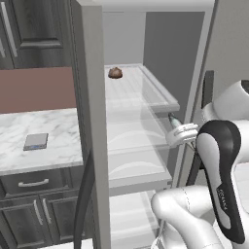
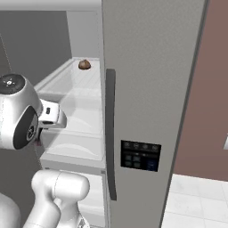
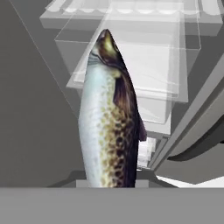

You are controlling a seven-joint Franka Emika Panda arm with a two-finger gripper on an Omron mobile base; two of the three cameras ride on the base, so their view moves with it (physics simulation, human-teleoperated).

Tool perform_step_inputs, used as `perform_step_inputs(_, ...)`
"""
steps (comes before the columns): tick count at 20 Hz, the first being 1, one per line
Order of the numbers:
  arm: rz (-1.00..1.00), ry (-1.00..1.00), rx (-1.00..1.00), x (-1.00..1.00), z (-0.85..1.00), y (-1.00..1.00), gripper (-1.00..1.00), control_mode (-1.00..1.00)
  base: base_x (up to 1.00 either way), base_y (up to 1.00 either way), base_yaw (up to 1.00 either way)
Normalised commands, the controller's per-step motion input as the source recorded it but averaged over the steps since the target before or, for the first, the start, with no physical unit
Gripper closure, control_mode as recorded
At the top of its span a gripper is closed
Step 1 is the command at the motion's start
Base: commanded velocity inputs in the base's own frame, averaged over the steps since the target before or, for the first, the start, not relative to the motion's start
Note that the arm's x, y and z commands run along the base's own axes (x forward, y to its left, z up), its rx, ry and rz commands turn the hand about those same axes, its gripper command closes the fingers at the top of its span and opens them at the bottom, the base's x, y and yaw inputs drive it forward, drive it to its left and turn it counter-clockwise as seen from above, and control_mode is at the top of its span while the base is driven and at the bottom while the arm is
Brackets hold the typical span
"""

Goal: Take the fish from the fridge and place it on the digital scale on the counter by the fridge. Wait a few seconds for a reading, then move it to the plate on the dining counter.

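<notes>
Fridge (image 1: 90,121) shelves are facing us while our end effector (image 1: 176,127) is clamping the fish (image 3: 109,118) lengthwise, digital scale (image 1: 36,141) lying leftward on the table (image 1: 53,129).

The tall grey-silver fridge (image 1: 92,121) stands open, the short white marble counter (image 1: 58,136) adjoining its left side. The small flat grey digital scale (image 1: 36,141) lies on that counter. The rounded brown lump (image 1: 115,73) sits on an upper fridge shelf, towards the rear. The slender spotted fish (image 3: 109,122) is held just outside the fridge's middle shelves.

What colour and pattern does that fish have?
The slender fish is silvery pale on one side, dark brown along the other, with dark speckles. Hand view shows it best.
</notes>
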Motion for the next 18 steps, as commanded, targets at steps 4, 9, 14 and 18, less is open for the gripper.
perform_step_inputs(4,0.00,0.00,-0.01,-0.03,0.16,0.00,1.00,-1.00,0.00,0.00,0.00)
perform_step_inputs(9,0.00,0.00,0.00,0.00,0.00,0.00,1.00,-1.00,0.00,0.00,0.00)
perform_step_inputs(14,0.00,0.00,0.00,-0.02,0.00,0.00,1.00,1.00,-0.50,-0.07,0.00)
perform_step_inputs(18,0.00,0.00,0.00,0.00,0.00,0.00,1.00,1.00,-1.00,-0.15,0.00)
